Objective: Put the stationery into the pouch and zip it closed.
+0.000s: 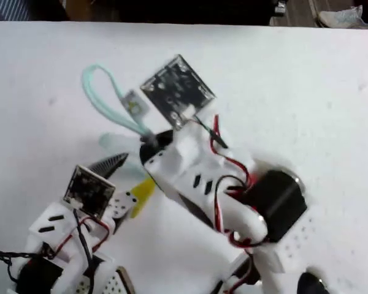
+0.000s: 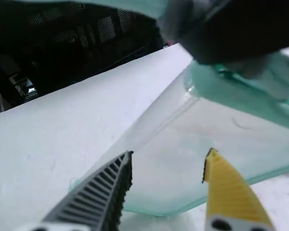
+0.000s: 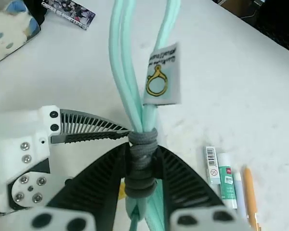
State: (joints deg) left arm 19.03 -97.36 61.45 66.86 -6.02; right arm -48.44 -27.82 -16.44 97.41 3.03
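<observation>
The translucent teal pouch [image 2: 202, 159] hangs from my right gripper over the white table, and a corner of it [image 1: 110, 142] pokes out from under the arms. Its teal cord loop [image 1: 101, 98] with a white tag [image 3: 161, 77] stretches away from the grey zipper pull [image 3: 140, 163]. My right gripper [image 3: 141, 159] is shut on that pull [image 1: 150, 141]. My left gripper [image 2: 168, 159] is open just over the pouch's near edge, with its black finger [image 1: 110, 164] and yellow finger [image 1: 141, 191] apart and nothing between them. A glue stick [image 3: 225, 180] and an orange pencil [image 3: 250, 197] lie on the table beside the pouch.
A picture tin [image 3: 9, 29] and a printed card [image 3: 70, 12] lie farther off on the table. The table's far edge [image 1: 184, 23] runs along the back. White tabletop extends to the right of the arms.
</observation>
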